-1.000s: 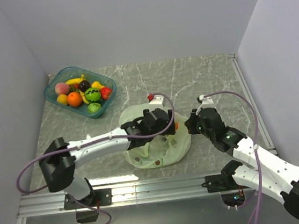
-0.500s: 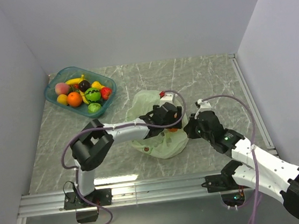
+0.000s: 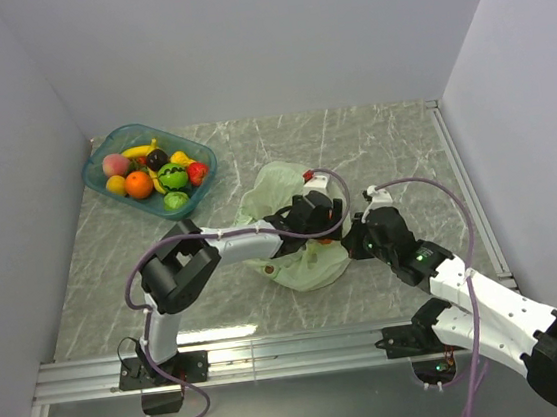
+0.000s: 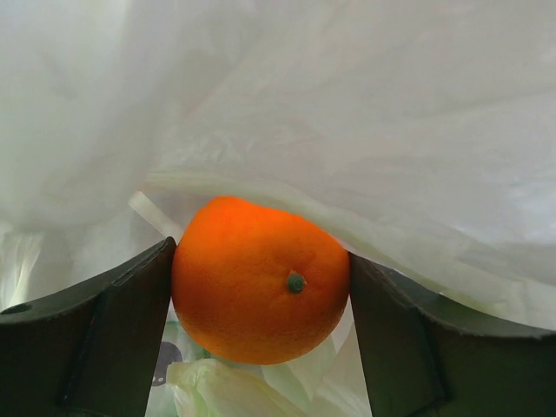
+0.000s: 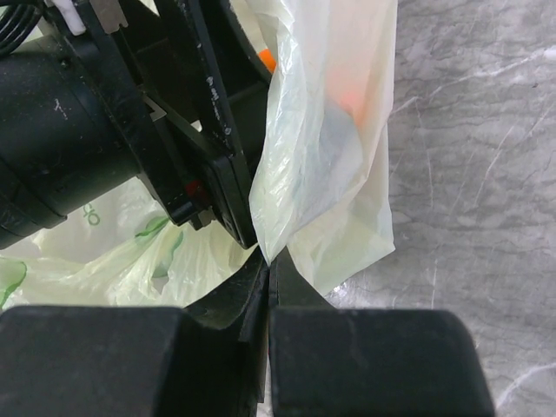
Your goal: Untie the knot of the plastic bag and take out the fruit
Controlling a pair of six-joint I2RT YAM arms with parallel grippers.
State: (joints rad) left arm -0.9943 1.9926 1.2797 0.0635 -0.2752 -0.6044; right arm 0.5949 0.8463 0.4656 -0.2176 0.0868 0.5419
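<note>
The pale green plastic bag (image 3: pixel 278 188) lies crumpled at the table's middle. My left gripper (image 3: pixel 324 235) reaches inside it and is shut on an orange (image 4: pixel 259 280), held between both dark fingers (image 4: pixel 104 330) with bag film draped above. The orange shows faintly in the top view (image 3: pixel 325 244). My right gripper (image 5: pixel 269 261) is shut on the bag's edge (image 5: pixel 326 165) at its right side, right next to the left gripper's black body (image 5: pixel 130 113). The knot is not visible.
A teal tray (image 3: pixel 199 157) with several toy fruits stands at the back left. White walls enclose the marble table (image 3: pixel 392 145) on three sides. A metal rail runs along the near edge.
My left arm folded and its gripper pushed further right into the bag. The bag bunched up and rose toward the back. My right gripper sank slightly, holding the bag edge.
</note>
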